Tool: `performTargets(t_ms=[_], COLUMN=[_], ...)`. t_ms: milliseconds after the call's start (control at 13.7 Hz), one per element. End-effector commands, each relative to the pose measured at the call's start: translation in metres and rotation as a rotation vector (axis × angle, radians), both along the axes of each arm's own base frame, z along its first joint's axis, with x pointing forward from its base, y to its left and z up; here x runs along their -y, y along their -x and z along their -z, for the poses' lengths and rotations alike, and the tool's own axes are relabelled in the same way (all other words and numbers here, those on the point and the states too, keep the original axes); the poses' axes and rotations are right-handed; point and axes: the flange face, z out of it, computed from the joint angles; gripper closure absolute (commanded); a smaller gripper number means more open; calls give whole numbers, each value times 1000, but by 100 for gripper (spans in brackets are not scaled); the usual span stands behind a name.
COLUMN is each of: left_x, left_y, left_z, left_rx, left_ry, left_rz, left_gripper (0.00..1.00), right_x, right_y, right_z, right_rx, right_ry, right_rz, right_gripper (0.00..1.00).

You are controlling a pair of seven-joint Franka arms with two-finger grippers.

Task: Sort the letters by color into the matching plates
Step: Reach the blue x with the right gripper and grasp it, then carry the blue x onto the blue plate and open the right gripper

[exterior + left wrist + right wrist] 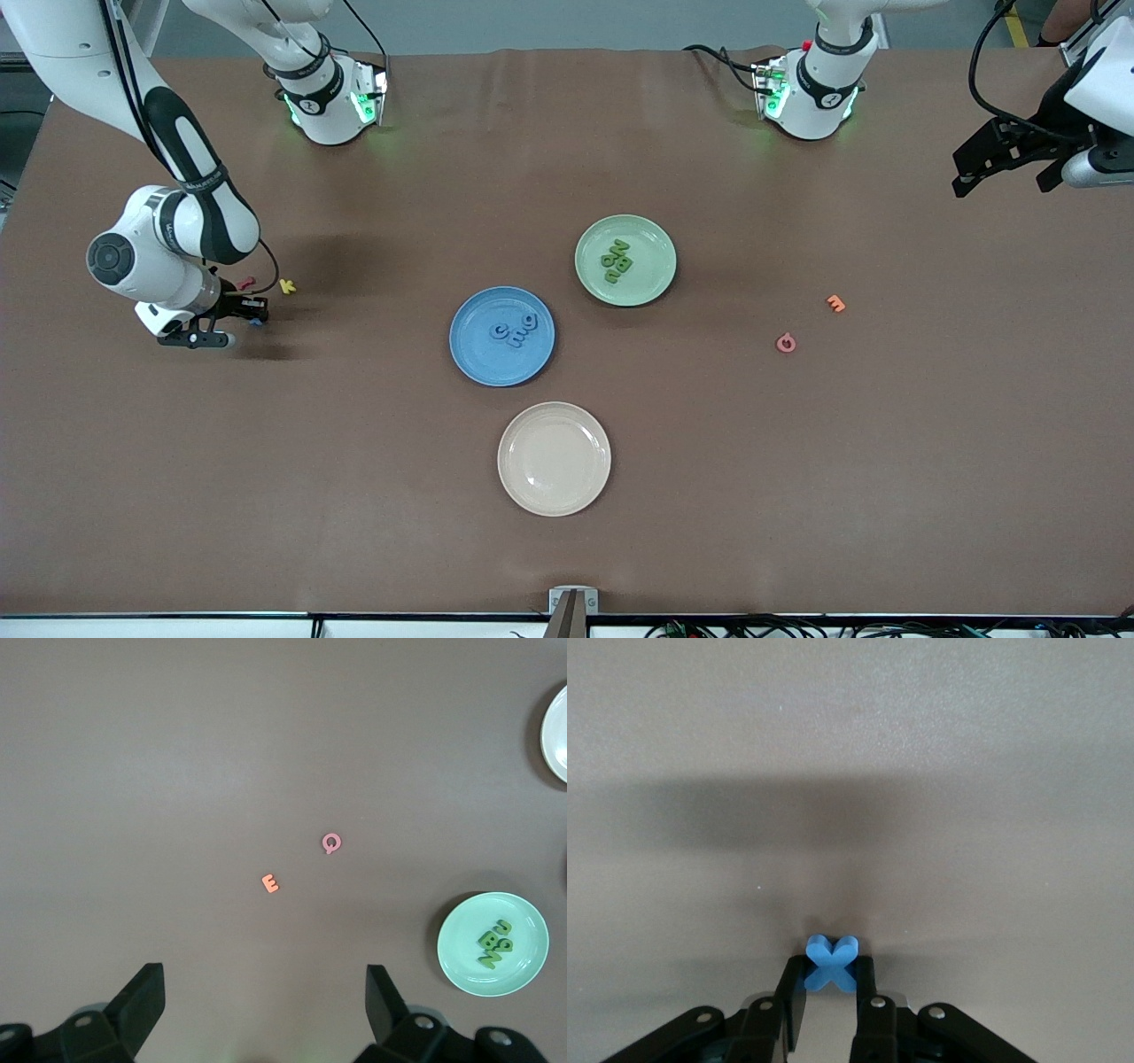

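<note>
Blue X letter (831, 963) is pinched between the fingers of the right gripper (252, 316) down at the table toward the right arm's end, so the pick is made; next comes a lift and carry to the blue plate (469, 359), which seems to hold three blue letters (514, 330). Farther off, the green plate (657, 279) holds the green letters (617, 260), and the left gripper (1005, 168) waits wide open; in the front view the X is mostly hidden by the fingers.
</note>
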Motion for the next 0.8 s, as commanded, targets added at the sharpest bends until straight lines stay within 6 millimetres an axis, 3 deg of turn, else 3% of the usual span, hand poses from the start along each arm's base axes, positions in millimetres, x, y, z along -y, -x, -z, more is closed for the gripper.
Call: performTargets(t_ms=[0, 146, 439, 585, 731], left_x=[-2, -1, -2, -3, -2], left_y=[6, 6, 8, 8, 9], left_z=[-4, -3, -4, -9, -9], left_rx=[-5, -8, -12, -2, -3], left_ry=[-17, -17, -18, -17, -16], left_rz=[17, 18, 16, 15, 17], left_gripper=[0, 0, 0, 0, 0], right_x=[1, -5, -32, -64, -106], right_y=[-8, -20, -56, -77, -91], right_z=[-2, -21, -98, -143, -173], right_rx=[14, 56, 49, -24, -35], right_ry=[1, 6, -11, -25, -12], right_rz=[-12, -31, -82, -119, -82], right_gripper=[85, 85, 85, 85, 85])
